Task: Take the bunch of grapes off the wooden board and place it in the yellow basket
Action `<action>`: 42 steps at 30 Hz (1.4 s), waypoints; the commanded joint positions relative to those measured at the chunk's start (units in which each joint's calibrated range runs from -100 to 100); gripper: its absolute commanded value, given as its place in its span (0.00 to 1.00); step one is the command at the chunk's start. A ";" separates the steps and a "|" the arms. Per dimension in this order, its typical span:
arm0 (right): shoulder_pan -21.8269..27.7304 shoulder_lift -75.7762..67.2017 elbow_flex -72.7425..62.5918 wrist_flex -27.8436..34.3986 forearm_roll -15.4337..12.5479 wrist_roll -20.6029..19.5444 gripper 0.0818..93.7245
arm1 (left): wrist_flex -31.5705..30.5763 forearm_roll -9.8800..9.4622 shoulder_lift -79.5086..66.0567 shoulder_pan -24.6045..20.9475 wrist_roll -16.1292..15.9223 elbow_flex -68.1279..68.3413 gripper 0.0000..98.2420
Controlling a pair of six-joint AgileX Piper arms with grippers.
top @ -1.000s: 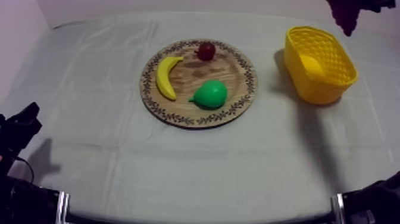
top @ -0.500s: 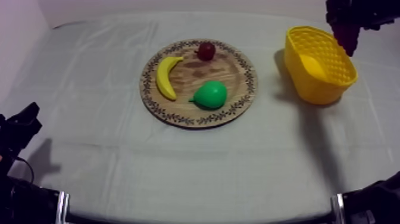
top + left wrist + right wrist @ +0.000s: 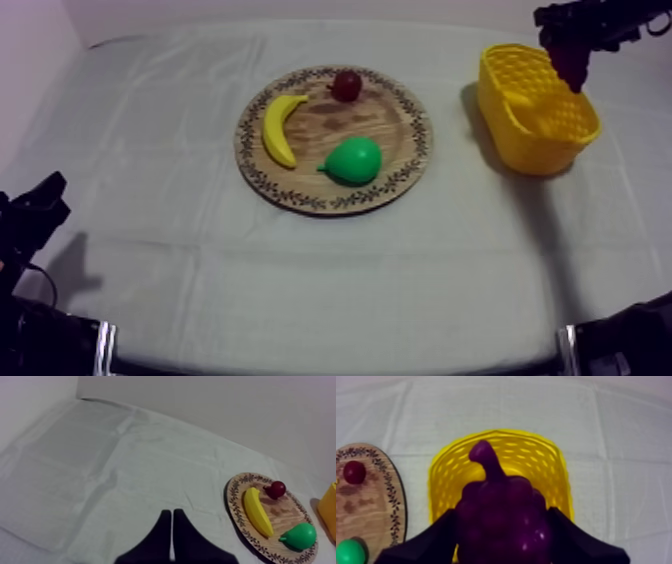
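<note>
With our right hand (image 3: 503,526) clamped on the bunch of grapes (image 3: 501,506) over the yellow basket (image 3: 501,434), we should lower before releasing.

1. My right gripper (image 3: 566,42), clamped on the bunch of grapes (image 3: 501,511), hangs over the yellow basket (image 3: 540,150), whose mouth gapes free below.
2. Mid-table, the wooden board (image 3: 330,125) with banana (image 3: 280,128), pear (image 3: 353,159) and small red fruit (image 3: 347,85) blocks a low pass.
3. Bare cloth (image 3: 200,270) between board and basket, and ahead of my left gripper (image 3: 171,518), leaves room.
</note>
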 commanded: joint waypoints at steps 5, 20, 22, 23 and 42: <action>1.39 7.46 -3.91 -0.95 -0.26 0.88 0.31 | 0.01 0.01 0.00 -0.02 0.01 -0.03 0.00; 2.53 18.24 -3.37 -6.73 -0.18 2.62 0.31 | 0.01 0.01 0.00 -0.02 0.01 -0.03 0.00; 2.53 19.10 -2.91 -7.24 -0.07 2.57 0.30 | 0.01 0.01 0.00 -0.02 0.01 -0.03 0.00; 2.53 19.49 -2.63 -7.58 -0.02 2.55 0.30 | 0.01 0.01 0.00 -0.02 0.01 -0.03 0.00; 2.05 23.17 1.57 -12.24 0.91 1.17 0.30 | 0.01 0.01 0.00 -0.02 0.01 -0.03 0.00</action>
